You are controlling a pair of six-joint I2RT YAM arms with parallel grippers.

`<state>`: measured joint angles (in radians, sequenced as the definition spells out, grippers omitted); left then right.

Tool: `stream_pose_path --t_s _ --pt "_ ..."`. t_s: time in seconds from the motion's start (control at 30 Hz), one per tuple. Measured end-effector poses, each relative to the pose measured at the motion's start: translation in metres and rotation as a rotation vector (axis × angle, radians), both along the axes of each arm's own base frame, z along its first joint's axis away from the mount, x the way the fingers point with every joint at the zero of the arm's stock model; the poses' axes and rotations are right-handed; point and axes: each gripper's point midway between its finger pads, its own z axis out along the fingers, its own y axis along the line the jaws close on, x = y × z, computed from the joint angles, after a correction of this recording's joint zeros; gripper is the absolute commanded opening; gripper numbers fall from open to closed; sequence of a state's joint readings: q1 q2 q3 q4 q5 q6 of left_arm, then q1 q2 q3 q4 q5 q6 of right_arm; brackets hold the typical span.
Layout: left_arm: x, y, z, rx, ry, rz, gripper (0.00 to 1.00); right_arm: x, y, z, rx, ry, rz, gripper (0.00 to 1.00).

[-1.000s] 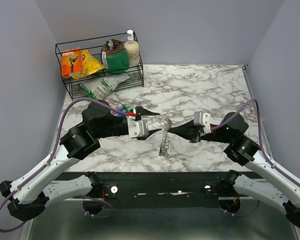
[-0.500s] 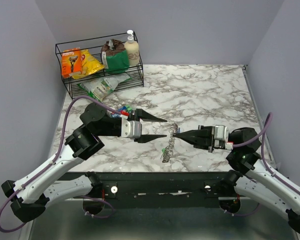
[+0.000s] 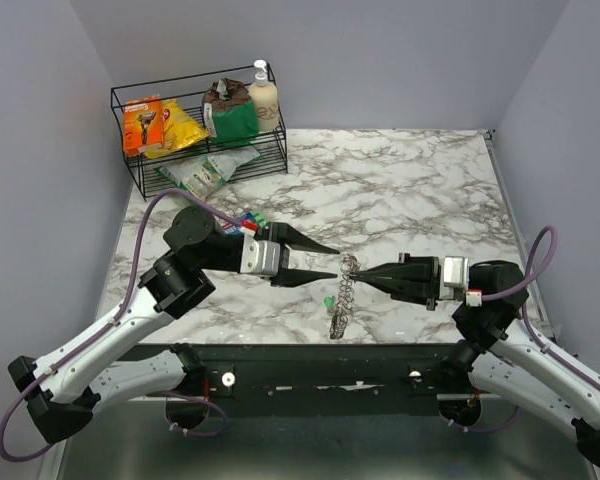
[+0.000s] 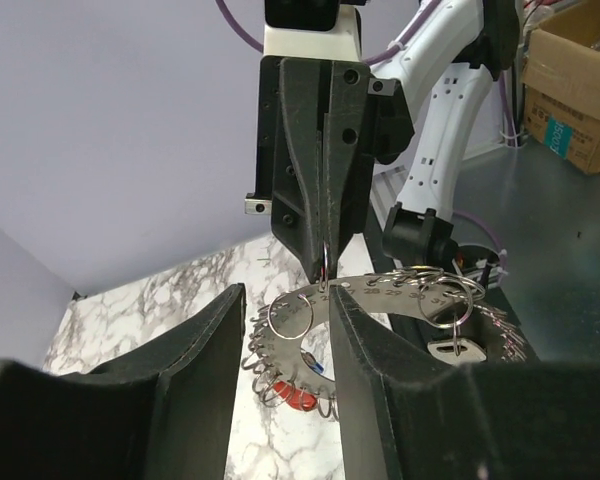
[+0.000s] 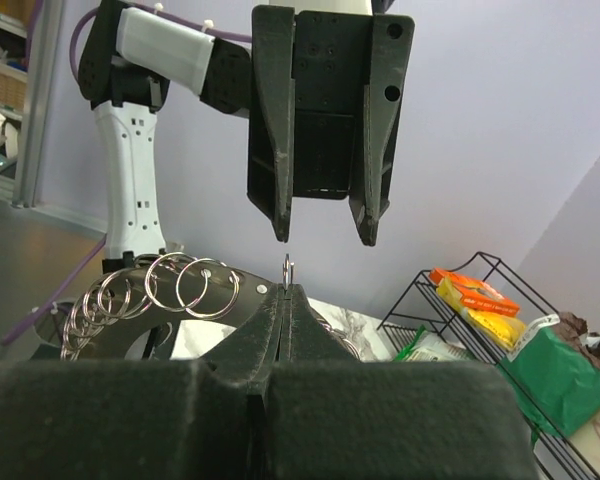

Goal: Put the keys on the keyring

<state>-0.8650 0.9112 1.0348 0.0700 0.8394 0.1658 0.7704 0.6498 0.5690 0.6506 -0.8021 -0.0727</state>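
Note:
The keyring [image 3: 344, 292] is a curved metal plate with numbered holes and many split rings. It hangs above the table from my right gripper [image 3: 364, 272], which is shut on one small ring [image 5: 287, 268]. My left gripper [image 3: 334, 262] is open and faces it, with its fingertips either side of the plate's top end [image 4: 380, 292]. One split ring [image 4: 291, 318] shows between the left fingers [image 4: 205, 350]. A red key head [image 4: 300, 398] lies on the table below. More coloured keys [image 3: 248, 221] lie by the left arm. A green key [image 3: 328, 301] lies under the keyring.
A black wire rack [image 3: 141, 174] with snack packets and a bottle [image 3: 263, 92] stands at the back left; it also shows in the right wrist view [image 5: 500, 290]. A green packet [image 3: 202, 172] lies on its lower shelf. Walls close off the left, back and right.
My right gripper has pulled back to the right and nearer, carrying the keyring with it. My left gripper has swung nearer to face it. The green key now shows on the table.

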Motion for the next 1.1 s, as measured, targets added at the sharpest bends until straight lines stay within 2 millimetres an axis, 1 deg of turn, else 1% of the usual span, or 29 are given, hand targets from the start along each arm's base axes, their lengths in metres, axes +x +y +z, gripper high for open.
stream_pose_path --t_s 0.23,0.53,0.83,1.03,1.1 --pt "-0.005 -0.006 -0.007 0.02 0.021 -0.061 0.47 -0.001 -0.001 0.002 0.007 -0.003 0.002 0.01" --pt "-0.006 -0.011 -0.016 0.048 0.047 -0.093 0.42 0.0 0.0 0.001 0.004 0.001 0.002 0.01" --pt "-0.004 -0.015 -0.021 0.065 0.065 -0.107 0.34 0.003 0.003 -0.002 -0.006 0.01 0.003 0.01" --pt "-0.004 -0.017 -0.024 0.073 0.071 -0.115 0.27 0.003 0.003 -0.003 -0.008 0.011 0.004 0.01" --pt "-0.004 -0.017 -0.024 0.073 0.071 -0.117 0.22 0.002 0.003 -0.003 -0.008 0.01 0.005 0.01"
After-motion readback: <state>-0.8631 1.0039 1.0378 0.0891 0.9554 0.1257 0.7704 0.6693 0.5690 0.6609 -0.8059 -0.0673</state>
